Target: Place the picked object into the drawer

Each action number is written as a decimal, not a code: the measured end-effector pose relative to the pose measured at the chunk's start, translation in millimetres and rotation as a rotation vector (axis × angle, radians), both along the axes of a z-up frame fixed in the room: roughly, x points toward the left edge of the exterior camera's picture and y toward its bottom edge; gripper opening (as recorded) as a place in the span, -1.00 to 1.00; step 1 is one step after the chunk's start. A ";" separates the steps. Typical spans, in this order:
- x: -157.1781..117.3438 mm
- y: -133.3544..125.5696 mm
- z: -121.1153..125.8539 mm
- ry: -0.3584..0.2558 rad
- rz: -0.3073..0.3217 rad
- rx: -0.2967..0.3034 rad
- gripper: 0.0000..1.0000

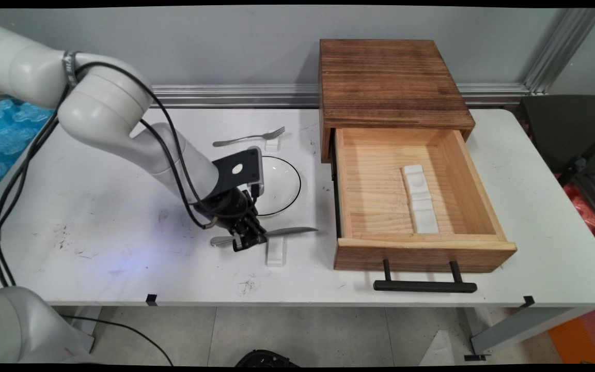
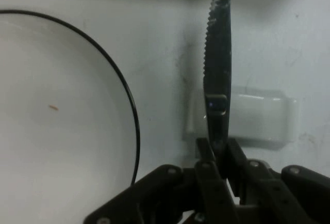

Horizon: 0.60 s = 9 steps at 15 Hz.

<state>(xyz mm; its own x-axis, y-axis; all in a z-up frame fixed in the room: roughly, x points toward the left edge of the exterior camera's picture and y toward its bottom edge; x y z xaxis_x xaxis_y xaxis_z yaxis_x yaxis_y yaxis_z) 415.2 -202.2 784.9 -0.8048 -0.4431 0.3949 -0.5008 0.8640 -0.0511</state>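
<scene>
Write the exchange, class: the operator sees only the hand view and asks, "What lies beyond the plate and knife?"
Observer: A wooden box stands right of the plate, its drawer pulled open.
Operator: Anything in it?
Observer: A white segmented block lies inside.
Operator: Other cutlery?
Observer: A fork lies across the plate from the hand and knife, tines on a white rest.

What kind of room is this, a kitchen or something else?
Probably a robotics lab, not a kitchen: a robot arm works at a bare white table, with its gripper on a knife, beside a plate and a lone wooden drawer box.
</scene>
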 end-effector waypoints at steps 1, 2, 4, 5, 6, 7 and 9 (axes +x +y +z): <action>-1.1 -0.4 5.1 0.001 0.001 0.007 -1.00; -2.0 -0.6 10.7 0.002 0.003 0.015 -1.00; -2.5 -0.5 19.8 0.002 0.004 0.028 -1.00; -2.4 -0.7 25.8 0.000 0.003 0.036 -1.00; -2.1 -0.8 29.7 -0.001 0.003 0.040 -1.00; -1.2 -1.2 35.8 -0.004 0.003 0.046 -1.00; -0.4 -3.3 45.9 -0.008 0.000 0.054 -1.00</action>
<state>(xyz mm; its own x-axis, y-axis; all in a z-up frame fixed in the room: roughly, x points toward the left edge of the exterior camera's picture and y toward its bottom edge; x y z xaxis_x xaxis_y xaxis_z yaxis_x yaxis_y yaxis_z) 414.9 -205.5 830.8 -0.8078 -0.4637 0.3640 -0.5007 0.8656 -0.0083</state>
